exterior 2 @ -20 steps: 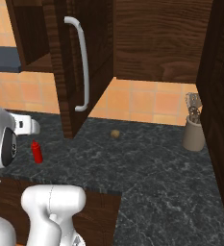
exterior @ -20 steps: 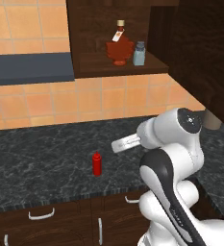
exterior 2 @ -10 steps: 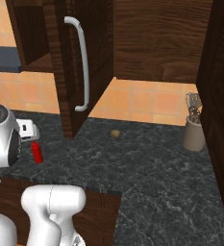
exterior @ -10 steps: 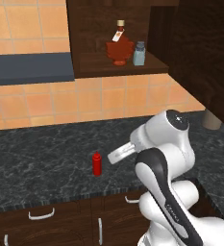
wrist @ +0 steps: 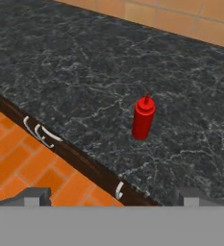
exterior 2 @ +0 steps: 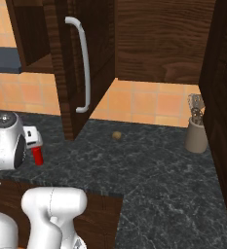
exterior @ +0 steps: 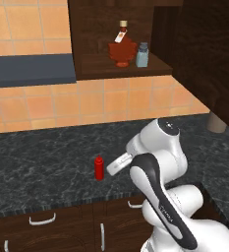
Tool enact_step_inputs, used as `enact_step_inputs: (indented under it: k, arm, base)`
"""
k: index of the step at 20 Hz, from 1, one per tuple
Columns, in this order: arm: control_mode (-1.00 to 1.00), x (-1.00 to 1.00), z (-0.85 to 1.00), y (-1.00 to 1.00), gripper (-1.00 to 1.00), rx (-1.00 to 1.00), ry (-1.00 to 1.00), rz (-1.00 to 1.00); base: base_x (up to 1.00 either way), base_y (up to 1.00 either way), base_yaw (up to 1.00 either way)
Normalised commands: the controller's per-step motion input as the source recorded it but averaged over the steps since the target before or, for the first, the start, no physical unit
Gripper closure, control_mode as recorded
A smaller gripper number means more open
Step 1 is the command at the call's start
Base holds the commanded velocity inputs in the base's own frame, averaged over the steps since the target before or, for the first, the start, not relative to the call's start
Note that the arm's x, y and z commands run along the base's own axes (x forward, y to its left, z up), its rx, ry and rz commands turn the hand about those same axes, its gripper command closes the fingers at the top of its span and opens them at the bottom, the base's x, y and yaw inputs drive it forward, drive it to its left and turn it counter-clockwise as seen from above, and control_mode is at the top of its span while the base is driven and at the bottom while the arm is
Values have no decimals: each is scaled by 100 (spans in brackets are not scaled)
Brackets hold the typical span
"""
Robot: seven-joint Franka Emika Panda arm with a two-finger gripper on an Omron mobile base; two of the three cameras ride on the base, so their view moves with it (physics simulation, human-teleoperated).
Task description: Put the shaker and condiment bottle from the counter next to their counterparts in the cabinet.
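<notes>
— Right, where's the gripper (wrist: 111, 198)?

— Low over the front of the counter (wrist: 75, 62). From the hand view its two finger tips (wrist: 34, 196) sit wide apart at the bottom, nothing between them: spread and empty.

— And the condiment bottle (wrist: 143, 117)?

— Standing upright on the dark marbled stone, ahead of the tips and clear of both, not far back from the counter's front edge. From the left base view the bottle (exterior: 99, 168) is just left of the arm's white wrist; from the right base view it peeks out red (exterior 2: 37, 155) under the wrist.

— Further out?

— Below the counter edge, silver drawer handles (wrist: 41, 134). Up in the cabinet (exterior: 101, 39), the red-brown flask (exterior: 122, 48) and a pale blue shaker (exterior: 142, 54) stand side by side on the shelf, door (exterior 2: 73, 63) swung open.

— Anything else on the stone?

— A utensil holder (exterior 2: 197, 133) far right, and a small brownish round thing (exterior 2: 117, 135) near the wall; can't tell what that is.
</notes>
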Motion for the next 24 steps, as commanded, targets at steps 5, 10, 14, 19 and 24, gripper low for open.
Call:
enact_step_inputs:
  k: [5,10,14,19,24]
  arm:
    - [-100,43,-39,0,-100,0,0,2]
    - [-100,41,-21,0,-100,0,0,0]
    - [-100,9,-21,0,-100,0,0,0]
    - [-100,0,-24,0,-100,0,0,0]
    - [-100,0,-25,-1,-100,0,-4,0]
  base:
    - [0,0,0]
    - [0,0,0]
    - [0,0,0]
    - [0,0,0]
    - [0,0,0]
